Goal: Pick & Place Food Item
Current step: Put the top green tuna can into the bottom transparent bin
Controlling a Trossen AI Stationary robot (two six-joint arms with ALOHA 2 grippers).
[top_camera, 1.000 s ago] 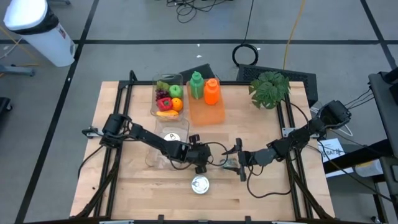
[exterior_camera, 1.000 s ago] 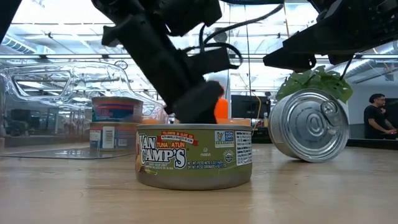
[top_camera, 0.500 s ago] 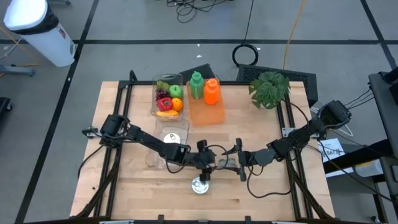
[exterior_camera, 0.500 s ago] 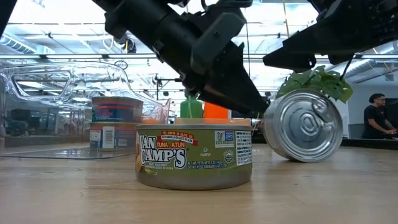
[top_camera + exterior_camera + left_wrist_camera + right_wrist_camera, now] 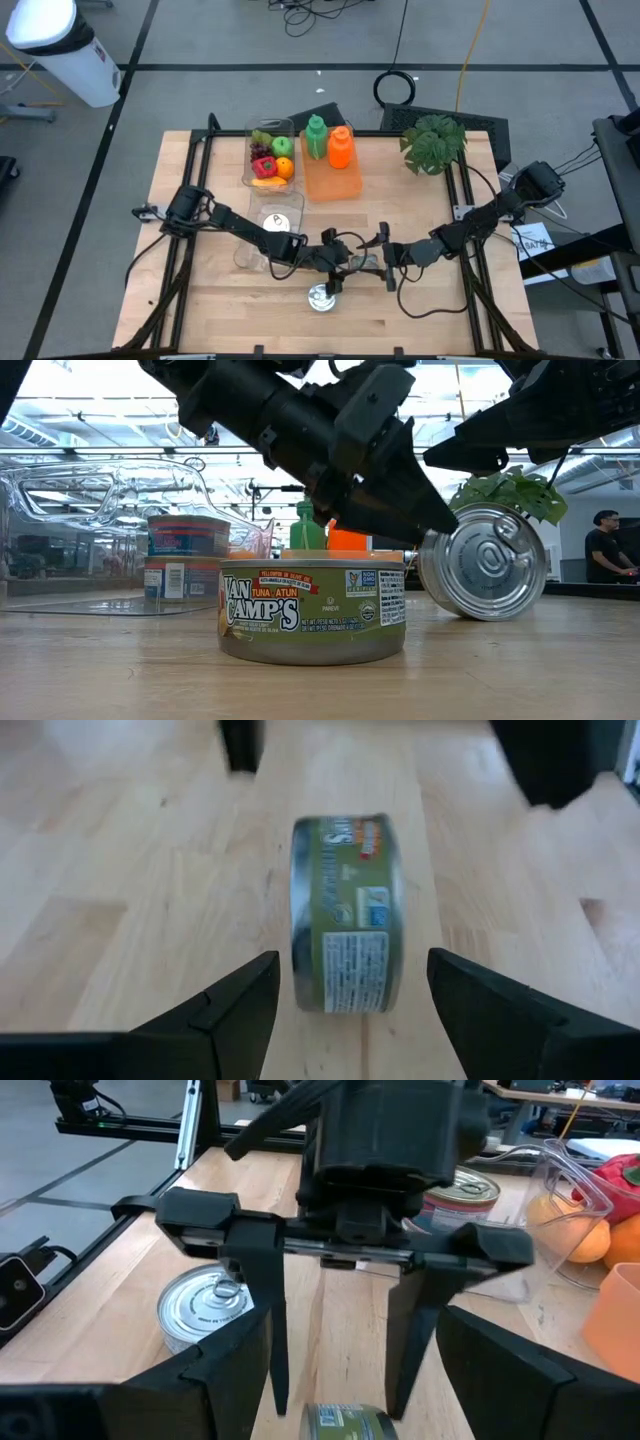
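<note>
Left gripper (image 5: 333, 281), seen from above, has turned toward the right gripper (image 5: 384, 258) and the tuna can (image 5: 321, 297) lying on its side between them, fingers spread. Low down, it now reaches past an upright can toward the silver can (image 5: 485, 562) that lies on its side behind. Its wrist view frames the can on its side between open fingers (image 5: 240, 1010), so a grasp looks imminent; the right gripper waits open.

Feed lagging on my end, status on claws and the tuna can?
Left claw open, hovering by tuna can lying on its side. Can on table, not gripped. Right claw open, close opposite. Second can upright nearby.
</note>
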